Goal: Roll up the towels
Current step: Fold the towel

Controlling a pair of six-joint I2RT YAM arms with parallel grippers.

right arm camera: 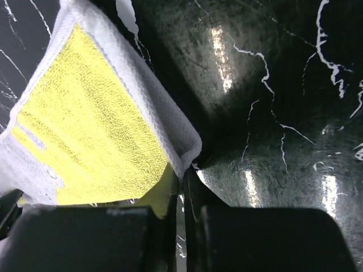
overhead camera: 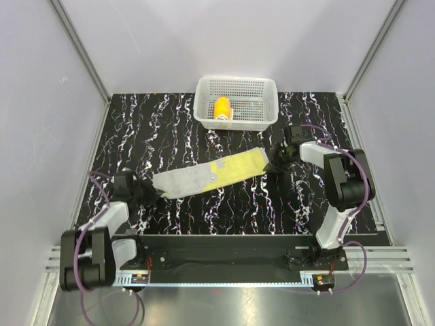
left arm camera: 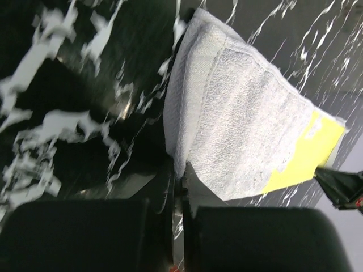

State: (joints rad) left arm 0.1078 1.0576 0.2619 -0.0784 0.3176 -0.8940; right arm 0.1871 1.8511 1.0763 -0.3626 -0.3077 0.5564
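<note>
The counter (overhead camera: 163, 129), black with white marble veins and glossy under glare, is closed in by plain pale walls (overhead camera: 41, 102). A grey towel (overhead camera: 207, 173), folded into a long strip with a yellow end, is stretched slantwise across its middle. Its grey end is pinched by the left hand (overhead camera: 151, 192), its yellow corner by the right hand (overhead camera: 272, 165). An orange towel (overhead camera: 222, 109) is seen rolled inside the white basket (overhead camera: 251, 122) at the far edge.

We were in a robot lab: a small booth with plain white walls (overhead camera: 224, 34), metal rails (overhead camera: 80, 49) at the corners, and a black marbled table (overhead camera: 170, 129).
</note>
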